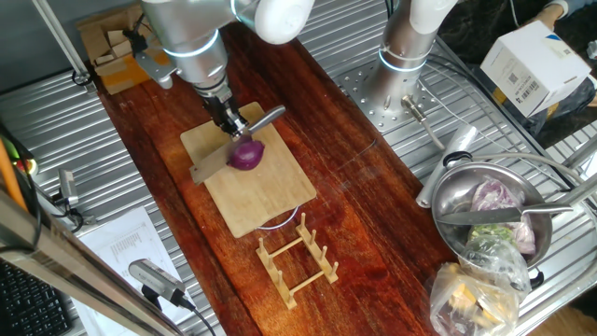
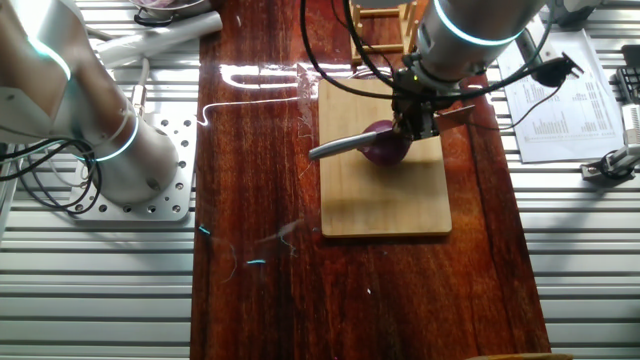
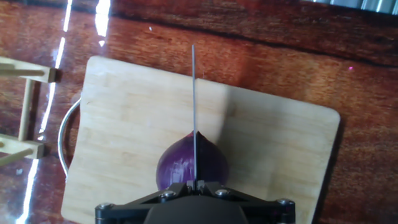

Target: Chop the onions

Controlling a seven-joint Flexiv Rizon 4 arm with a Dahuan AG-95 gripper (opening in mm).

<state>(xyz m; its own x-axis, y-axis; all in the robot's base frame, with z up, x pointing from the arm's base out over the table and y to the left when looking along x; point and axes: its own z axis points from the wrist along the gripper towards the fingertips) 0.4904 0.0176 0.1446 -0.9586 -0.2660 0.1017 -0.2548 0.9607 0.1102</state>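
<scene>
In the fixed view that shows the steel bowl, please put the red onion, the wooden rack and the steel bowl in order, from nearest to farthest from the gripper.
1. Red onion: right under the gripper, on the bamboo board, with the knife on it.
2. Wooden rack: past the board's near edge, toward the camera.
3. Steel bowl: far off at the right side, on the metal table.

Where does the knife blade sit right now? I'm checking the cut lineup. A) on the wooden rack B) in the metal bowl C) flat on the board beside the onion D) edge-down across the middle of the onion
D: in the hand view the knife runs edge-on over the middle of the red onion on the bamboo board.
</scene>
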